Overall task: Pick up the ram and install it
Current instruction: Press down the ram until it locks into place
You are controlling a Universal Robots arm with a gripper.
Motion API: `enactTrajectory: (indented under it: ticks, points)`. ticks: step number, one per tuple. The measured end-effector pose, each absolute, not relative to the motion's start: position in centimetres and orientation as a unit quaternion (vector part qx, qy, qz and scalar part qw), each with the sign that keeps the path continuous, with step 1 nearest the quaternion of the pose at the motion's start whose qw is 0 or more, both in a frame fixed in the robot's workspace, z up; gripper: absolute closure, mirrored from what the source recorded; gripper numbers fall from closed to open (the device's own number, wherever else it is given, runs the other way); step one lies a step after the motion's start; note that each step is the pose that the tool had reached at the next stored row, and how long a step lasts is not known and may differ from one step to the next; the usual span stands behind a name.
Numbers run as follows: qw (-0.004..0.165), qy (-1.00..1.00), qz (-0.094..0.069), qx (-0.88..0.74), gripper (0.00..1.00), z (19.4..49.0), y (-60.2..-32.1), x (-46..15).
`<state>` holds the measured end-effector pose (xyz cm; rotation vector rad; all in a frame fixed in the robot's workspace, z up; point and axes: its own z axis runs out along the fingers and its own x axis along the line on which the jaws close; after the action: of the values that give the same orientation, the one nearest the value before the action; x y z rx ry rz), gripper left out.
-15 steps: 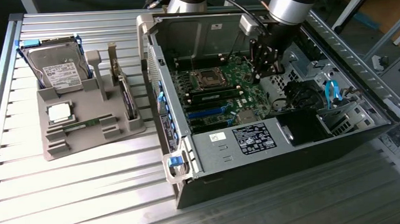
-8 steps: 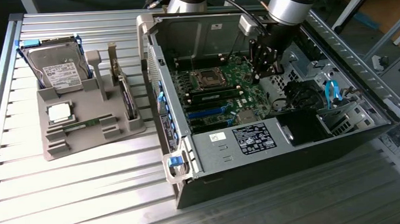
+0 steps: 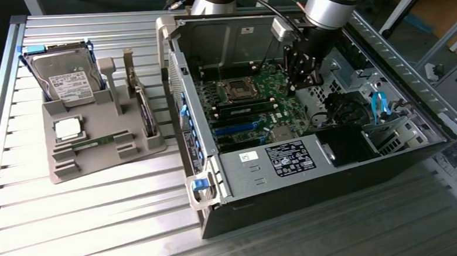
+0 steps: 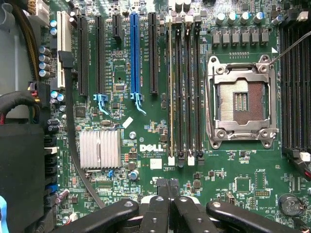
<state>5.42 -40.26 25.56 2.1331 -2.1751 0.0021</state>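
While closed hand (image 3: 303, 82) hangs inside case (image 3: 311, 201), slatted metal table (image 3: 99, 211) beneath.

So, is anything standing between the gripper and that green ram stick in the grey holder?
Yes. The gripper hangs inside the open computer case, whose side wall rises between it and the ram, which lies in the holder outside.

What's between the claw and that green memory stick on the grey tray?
In the exterior view, the motherboard, the computer case's side wall and the upright expansion card in the tray lie between the claw and the ram.
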Motion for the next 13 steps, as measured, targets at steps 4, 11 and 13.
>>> enactTrajectory:
  ticks: [4, 11, 13]
  points:
    - [0.048, -0.713, 0.001, 0.699, 0.89, 25.5, -40.3, 5.0]
    - [0.049, -0.713, 0.002, 0.699, 0.89, 25.3, -40.3, 4.3]
    - [0.049, -0.713, 0.002, 0.699, 0.89, 25.3, -40.3, 4.1]
